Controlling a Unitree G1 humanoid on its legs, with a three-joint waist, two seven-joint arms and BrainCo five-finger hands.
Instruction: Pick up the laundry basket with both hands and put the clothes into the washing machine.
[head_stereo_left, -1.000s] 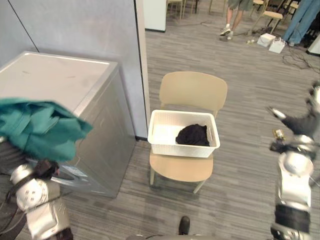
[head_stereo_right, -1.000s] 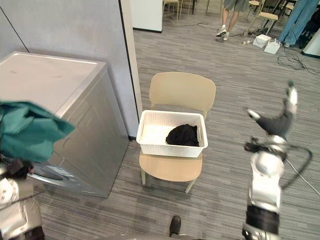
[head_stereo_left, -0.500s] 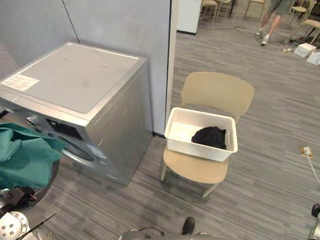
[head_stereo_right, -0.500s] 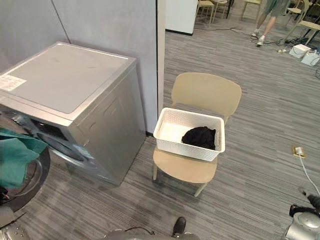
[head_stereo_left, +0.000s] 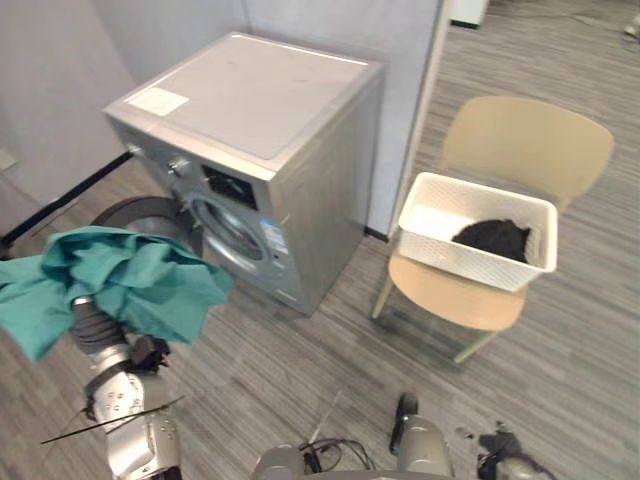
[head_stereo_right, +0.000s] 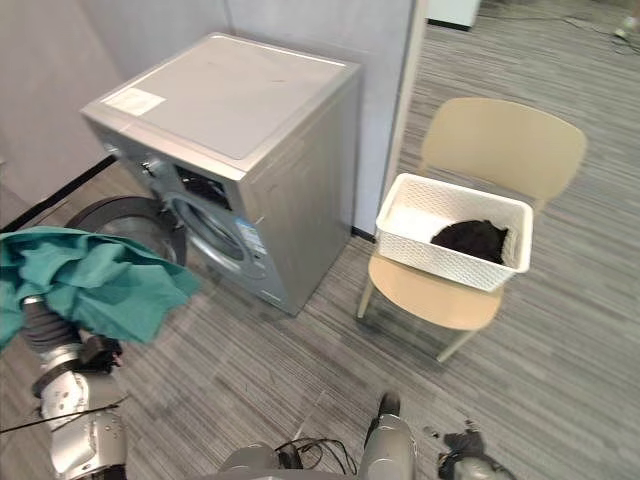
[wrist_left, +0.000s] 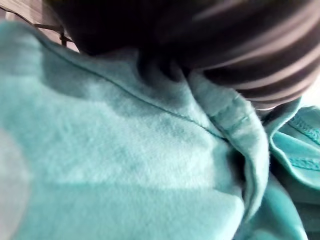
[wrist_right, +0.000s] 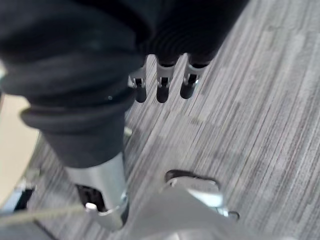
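Left hand (wrist_left: 250, 55) is bearing draped teal garment (head_stereo_left: 125, 285), grip unreadable | right hand (wrist_right: 161, 89) is hanging slack, empty | basket (head_stereo_left: 460, 262) is sitting on chair (head_stereo_left: 530, 140)

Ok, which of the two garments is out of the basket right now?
The teal garment, draped over the left hand by the open door of the washing machine. The black garment lies inside the white laundry basket on the chair.
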